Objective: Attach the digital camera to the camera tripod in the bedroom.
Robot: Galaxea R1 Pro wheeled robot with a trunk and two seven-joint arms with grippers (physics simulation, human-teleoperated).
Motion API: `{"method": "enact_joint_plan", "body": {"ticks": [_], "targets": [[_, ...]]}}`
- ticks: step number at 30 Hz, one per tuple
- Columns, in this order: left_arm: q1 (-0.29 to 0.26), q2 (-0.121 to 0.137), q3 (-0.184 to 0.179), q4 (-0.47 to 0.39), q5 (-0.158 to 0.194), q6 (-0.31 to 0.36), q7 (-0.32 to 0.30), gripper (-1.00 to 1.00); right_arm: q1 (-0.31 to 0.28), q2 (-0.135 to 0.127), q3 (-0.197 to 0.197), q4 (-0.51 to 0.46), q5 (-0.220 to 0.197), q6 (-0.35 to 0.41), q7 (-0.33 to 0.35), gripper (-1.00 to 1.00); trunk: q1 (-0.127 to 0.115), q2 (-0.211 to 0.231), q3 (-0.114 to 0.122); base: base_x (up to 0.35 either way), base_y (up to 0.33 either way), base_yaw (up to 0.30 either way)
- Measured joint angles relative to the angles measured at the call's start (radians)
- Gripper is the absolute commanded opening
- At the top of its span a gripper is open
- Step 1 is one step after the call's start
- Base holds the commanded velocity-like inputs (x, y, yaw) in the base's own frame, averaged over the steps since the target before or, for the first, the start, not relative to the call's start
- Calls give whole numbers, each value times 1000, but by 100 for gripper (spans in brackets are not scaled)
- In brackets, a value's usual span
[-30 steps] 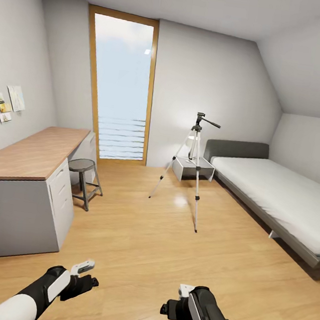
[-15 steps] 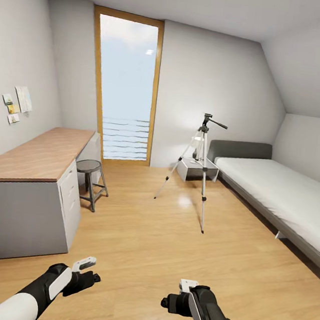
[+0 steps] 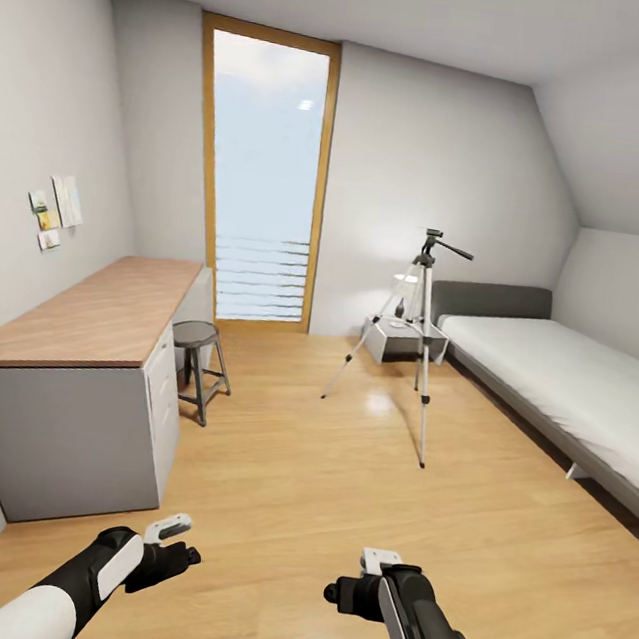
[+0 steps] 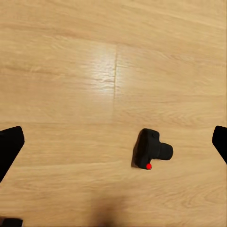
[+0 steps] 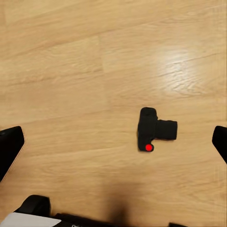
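Black digital camera [image 4: 152, 150] is seen lying on the wood floor [image 4: 71, 71], ahead of both open, empty jaw pairs; a hasty grasp could knock it away.

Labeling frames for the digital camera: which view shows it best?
Right wrist view: the digital camera lies alone on the wood floor, sharp, red button and lens both clear. Left wrist view shows it too, slightly smaller and angled. Head view gives the camera tripod instead.
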Motion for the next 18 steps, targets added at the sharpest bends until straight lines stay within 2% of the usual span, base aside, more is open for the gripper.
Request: {"method": "enact_joint_plan", "body": {"ticks": [7, 18], "targets": [[0, -4, -2, 0, 0, 0, 3, 100, 0, 0, -1, -8, 0, 2, -1, 100, 0, 0, -2, 36, 203, -126], [0, -6, -4, 0, 0, 0, 5, 100, 0, 0, -1, -12, 0, 6, -1, 100, 0, 0, -7, 8, 40, -234]]}}
